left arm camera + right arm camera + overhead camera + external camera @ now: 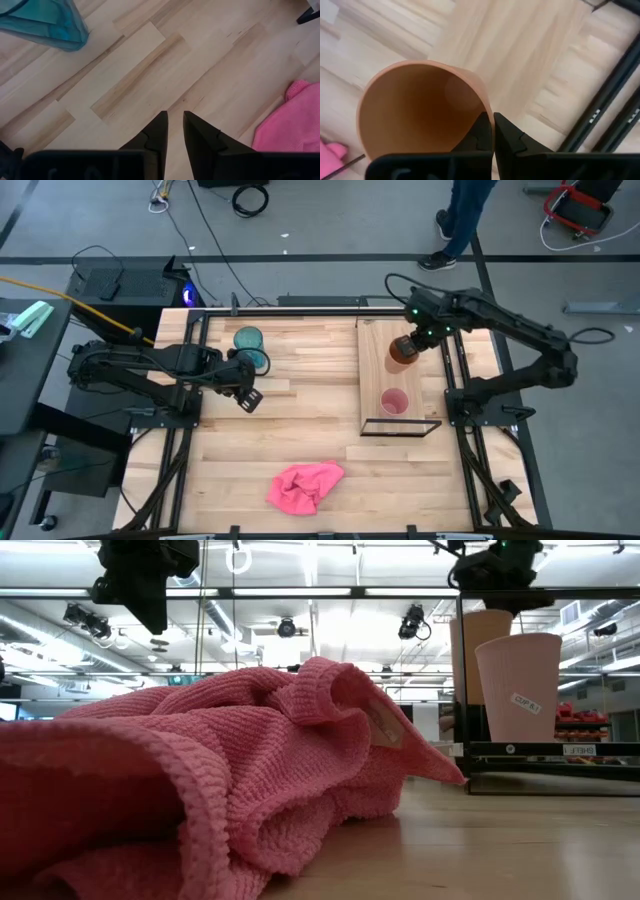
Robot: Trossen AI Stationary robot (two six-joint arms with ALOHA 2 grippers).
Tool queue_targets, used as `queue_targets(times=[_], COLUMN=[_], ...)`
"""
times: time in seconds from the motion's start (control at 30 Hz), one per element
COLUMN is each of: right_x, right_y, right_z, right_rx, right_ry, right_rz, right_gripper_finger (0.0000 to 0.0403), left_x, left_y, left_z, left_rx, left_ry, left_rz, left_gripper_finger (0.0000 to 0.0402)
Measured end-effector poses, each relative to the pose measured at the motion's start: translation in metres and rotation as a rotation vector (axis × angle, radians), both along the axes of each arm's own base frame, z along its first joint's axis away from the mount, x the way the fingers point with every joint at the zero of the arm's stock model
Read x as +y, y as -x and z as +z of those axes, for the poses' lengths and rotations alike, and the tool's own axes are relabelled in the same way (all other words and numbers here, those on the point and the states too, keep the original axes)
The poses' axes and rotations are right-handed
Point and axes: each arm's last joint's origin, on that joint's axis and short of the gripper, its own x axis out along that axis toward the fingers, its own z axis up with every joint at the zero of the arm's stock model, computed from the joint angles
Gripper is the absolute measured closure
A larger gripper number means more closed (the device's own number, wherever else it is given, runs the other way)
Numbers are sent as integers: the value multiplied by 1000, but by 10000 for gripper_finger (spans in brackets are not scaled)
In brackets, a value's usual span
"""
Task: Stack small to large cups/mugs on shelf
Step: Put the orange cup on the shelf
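The orange cup is upright over the far part of the shelf, a light board with a black wire frame. My right gripper is shut on it. The small pink cup stands upright on the shelf's near part; in the low view it is in front of the orange cup. The teal cup rests on the tabletop at the far left. My left gripper hovers just near of it, its fingers a narrow gap apart, touching nothing. My right gripper pinches the orange cup's rim, with one finger inside the cup and the other outside. The fingers come from above, pointing down. The cup hangs upright, mouth up; whether its base rests on the shelf I cannot tell.
A crumpled pink cloth lies on the near middle of the table and fills the lower left of the low view. The shelf's black wire frame rises at its near end. Bare planks lie between the left gripper and the shelf.
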Motion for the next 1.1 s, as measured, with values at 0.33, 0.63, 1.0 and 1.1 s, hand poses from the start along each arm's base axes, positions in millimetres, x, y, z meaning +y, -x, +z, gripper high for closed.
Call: queue_targets(times=[0.33,0.63,1.0,1.1], right_x=[-5,-5,-4,-7], right_y=[-12,-12,-17,-22], right_z=[-37,-40,-44,-49], right_rx=[7,25,44,65], right_ry=[-51,-64,-78,-87], right_rz=[14,16,25,32], right_gripper_finger=[400,400,400,400], left_x=[0,0,0,0], left_y=[0,0,-1,-1], left_z=[0,0,0,0], left_rx=[-4,-6,-10,-10], left_ry=[0,5,5,5], left_rz=[1,10,9,9], left_gripper_finger=[337,337,334,336])
